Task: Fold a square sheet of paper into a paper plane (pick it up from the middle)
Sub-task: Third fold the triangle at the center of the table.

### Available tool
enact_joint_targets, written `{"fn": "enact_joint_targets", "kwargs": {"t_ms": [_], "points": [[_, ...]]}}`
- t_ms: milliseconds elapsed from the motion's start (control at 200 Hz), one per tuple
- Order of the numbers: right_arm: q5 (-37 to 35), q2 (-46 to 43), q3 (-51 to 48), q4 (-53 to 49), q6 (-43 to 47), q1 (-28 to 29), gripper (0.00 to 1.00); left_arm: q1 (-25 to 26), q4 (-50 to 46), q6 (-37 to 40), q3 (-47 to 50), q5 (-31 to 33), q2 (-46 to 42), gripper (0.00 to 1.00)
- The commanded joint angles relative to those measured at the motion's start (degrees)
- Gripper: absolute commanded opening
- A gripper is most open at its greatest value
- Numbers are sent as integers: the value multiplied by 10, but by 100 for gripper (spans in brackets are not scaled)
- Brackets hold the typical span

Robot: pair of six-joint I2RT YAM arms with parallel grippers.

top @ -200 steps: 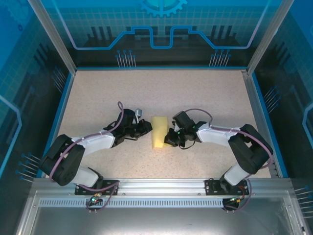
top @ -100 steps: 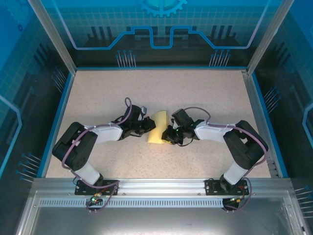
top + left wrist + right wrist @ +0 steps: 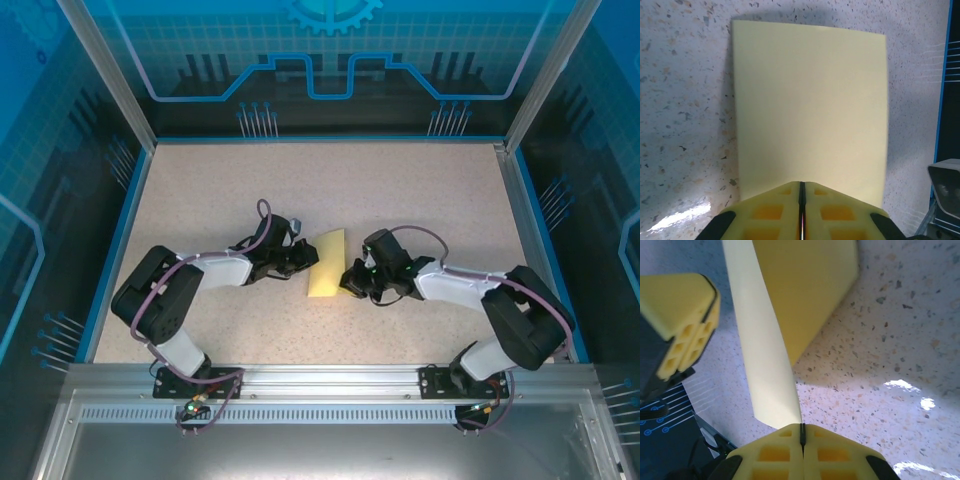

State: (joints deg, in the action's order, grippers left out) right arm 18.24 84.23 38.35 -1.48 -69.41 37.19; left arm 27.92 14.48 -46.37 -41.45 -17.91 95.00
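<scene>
Since the frame one second back, the right arm has swung its elbow outward toward the right table edge and the left arm has brought its elbow inward. The sheet has turned from square-on to a slant, with its far end leaning right.

Right gripper (image 3: 801,434): the yellow fingers are pressed together, pinching an edge of the thin, pale-yellow square sheet of paper (image 3: 810,110). Left gripper (image 3: 801,194): the fingers are slightly open, and the sheet is just beyond their tips. In the top view both grippers meet near table centre with the sheet between them.

Sheet condition: in the right wrist view it stands as two panels joined along a line, one nearly edge-on and the other angled away. Contact with the tabletop cannot be confirmed.

Progress, as a judgement: pickup is complete, and one centre fold appears formed or forming. No pointed nose or wing folds are present, so the paper plane is not yet made. Most folding remains.

Surface: a speckled beige tabletop (image 3: 420,190) with glare patches, bordered by a blue rim (image 3: 325,138).

Enclosure: aluminium corner posts (image 3: 105,75) and blue translucent panels (image 3: 330,50) bearing a circuit pattern. An aluminium rail (image 3: 320,378) along the near edge carries the arm bases.
</scene>
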Motion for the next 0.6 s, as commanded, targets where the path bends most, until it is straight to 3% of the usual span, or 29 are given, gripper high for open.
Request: {"fn": "enact_joint_targets", "kwargs": {"t_ms": [0, 265, 595], "points": [[-17, -33, 22, -77, 36, -20, 4, -3, 9, 14, -14, -21, 0, 12], [-13, -78, 63, -156, 94, -55, 4, -3, 3, 13, -12, -19, -27, 12], [34, -75, -4, -101, 80, -59, 4, 1, 18, 14, -18, -52, -26, 13]]}}
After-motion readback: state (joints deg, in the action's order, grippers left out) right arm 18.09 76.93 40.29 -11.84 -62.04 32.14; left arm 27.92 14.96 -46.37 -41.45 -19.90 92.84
